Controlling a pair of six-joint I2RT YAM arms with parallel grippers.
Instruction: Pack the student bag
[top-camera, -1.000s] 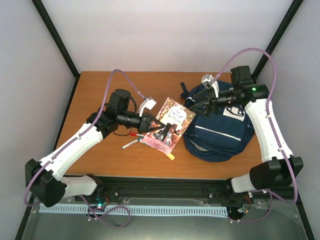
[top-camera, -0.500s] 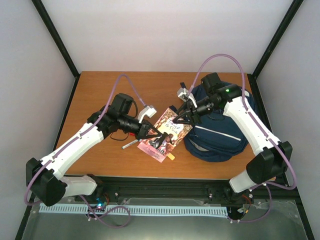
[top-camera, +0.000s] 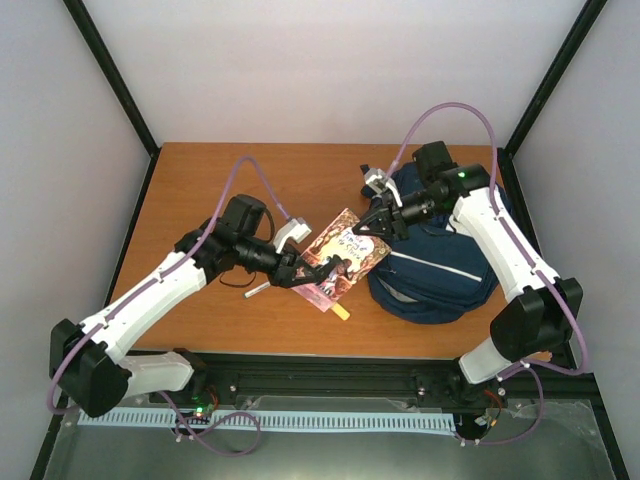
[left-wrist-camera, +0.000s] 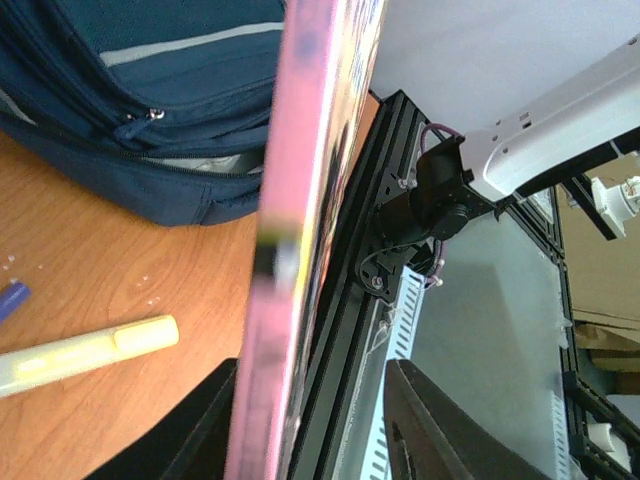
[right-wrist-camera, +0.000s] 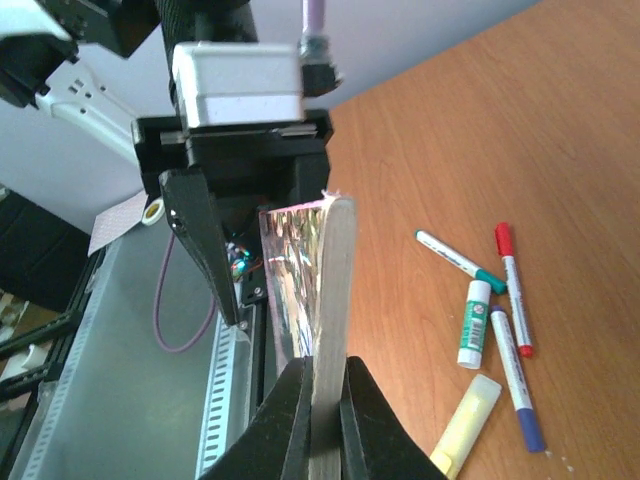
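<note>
The student bag (top-camera: 440, 270), navy with a white stripe, lies at the table's right; its zip pockets (left-wrist-camera: 150, 100) show in the left wrist view. A pink-covered book (top-camera: 340, 255) hangs tilted above the table between both grippers. My right gripper (top-camera: 372, 225) is shut on the book's page edge (right-wrist-camera: 335, 270), its fingers (right-wrist-camera: 290, 420) pressed to both sides. My left gripper (top-camera: 300, 268) is open around the book's lower end (left-wrist-camera: 300, 200). The cover lies by the left finger (left-wrist-camera: 190, 430), with a gap to the right finger (left-wrist-camera: 440, 430).
Under the book on the wood lie a yellow highlighter (right-wrist-camera: 465, 425), a glue stick (right-wrist-camera: 475, 320), a red marker (right-wrist-camera: 510, 285), a green-capped marker (right-wrist-camera: 460, 262) and a blue pen (right-wrist-camera: 515, 375). The black frame rail (left-wrist-camera: 370, 300) runs along the near table edge.
My right arm swung left from the bag and its jaws closed on the book's upper edge. My left jaws have parted from the book, which now leans further to the right.
</note>
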